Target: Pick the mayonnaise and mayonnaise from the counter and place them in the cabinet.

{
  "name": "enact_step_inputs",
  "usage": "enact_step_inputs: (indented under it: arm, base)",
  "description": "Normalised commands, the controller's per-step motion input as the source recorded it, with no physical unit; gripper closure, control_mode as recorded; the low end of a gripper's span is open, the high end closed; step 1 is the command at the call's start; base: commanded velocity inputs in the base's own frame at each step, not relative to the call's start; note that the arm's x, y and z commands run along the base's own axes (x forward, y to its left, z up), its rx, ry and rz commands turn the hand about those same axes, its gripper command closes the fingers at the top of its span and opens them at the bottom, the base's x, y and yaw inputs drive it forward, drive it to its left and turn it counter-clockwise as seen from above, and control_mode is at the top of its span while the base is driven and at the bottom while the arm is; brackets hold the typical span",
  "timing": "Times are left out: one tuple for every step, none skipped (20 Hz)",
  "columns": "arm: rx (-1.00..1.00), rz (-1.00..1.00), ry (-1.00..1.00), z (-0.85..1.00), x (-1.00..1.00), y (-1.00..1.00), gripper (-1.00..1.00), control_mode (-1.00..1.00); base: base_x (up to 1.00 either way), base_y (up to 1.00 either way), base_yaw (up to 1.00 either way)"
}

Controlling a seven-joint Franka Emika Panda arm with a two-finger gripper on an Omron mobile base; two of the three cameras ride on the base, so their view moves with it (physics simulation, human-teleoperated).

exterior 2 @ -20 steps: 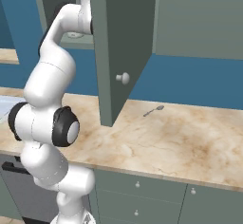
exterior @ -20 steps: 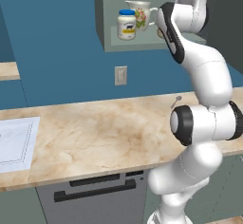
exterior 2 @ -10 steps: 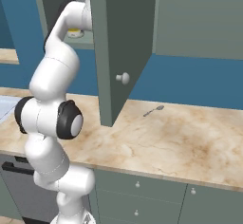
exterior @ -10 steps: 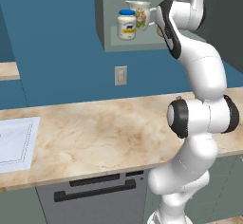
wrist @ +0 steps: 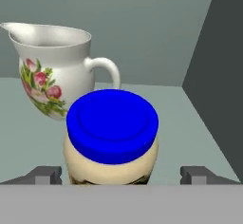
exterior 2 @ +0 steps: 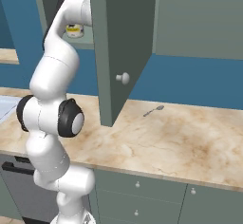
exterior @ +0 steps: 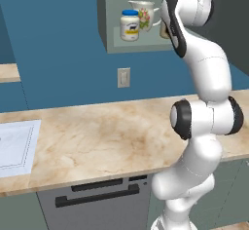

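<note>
A cream-and-dark mayonnaise jar [wrist: 111, 142] with a deep blue lid stands upright on the cabinet's shelf floor [wrist: 194, 123]. It sits between the two fingertips of my gripper [wrist: 121, 176]. The gripper is open, and both fingertips [wrist: 46, 174] stand well clear of the jar's sides. In the left base view my hand [exterior: 171, 27] reaches into the right part of the grey-green cabinet [exterior: 141, 47]. The white mayonnaise jar [exterior: 130, 26] with a pale blue lid stands at the left on the same shelf. The marbled counter [exterior: 107, 131] lies below.
A white floral pitcher [wrist: 54, 73] stands just behind and left of the blue-lidded jar. The cabinet's right wall [wrist: 218, 76] is close. The open cabinet door [exterior 2: 123, 42] hangs over the counter [exterior 2: 180, 142]. A spoon [exterior 2: 153, 110] and a white dotted-border sheet [exterior: 14, 143] lie there.
The arm's elbow has shifted slightly right and up. The hand stays at the cabinet's right side. The white jar and the pitcher have not moved.
</note>
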Motion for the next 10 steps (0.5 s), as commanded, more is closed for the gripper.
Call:
enact_step_inputs:
  arm:
    - [0.04,0.0,-0.03,0.17,-0.7,0.01,-1.0,-1.0]
    - [0.03,0.0,-0.04,0.07,-0.86,0.0,-1.0,-1.0]
    - [0.01,0.0,-0.06,0.0,-1.0,0.0,-1.0,-1.0]
    - [0.0,0.0,-0.07,0.0,-1.0,0.0,-1.0,-1.0]
    - [0.0,0.0,-0.08,-0.09,-1.0,0.0,-1.0,-1.0]
    - [0.0,0.01,-0.1,-0.2,-1.0,0.0,-1.0,-1.0]
    - [0.0,0.03,-0.12,-0.24,-1.0,0.01,-1.0,-1.0]
    - [0.0,0.04,-0.13,-0.3,-1.0,0.04,-1.0,-1.0]
    - [0.0,0.04,-0.13,-0.37,-1.0,0.07,-1.0,-1.0]
    - [0.0,0.06,-0.12,-0.56,-1.0,0.15,-1.0,-1.0]
  base:
    - [0.0,0.0,0.0]
    - [0.0,0.0,0.0]
    - [0.0,0.0,0.0]
    - [0.0,0.0,0.0]
    - [0.0,0.0,0.0]
    - [0.0,0.0,0.0]
    - [0.0,0.0,0.0]
    - [0.0,0.0,0.0]
    - [0.0,0.0,0.0]
    - [0.0,0.0,0.0]
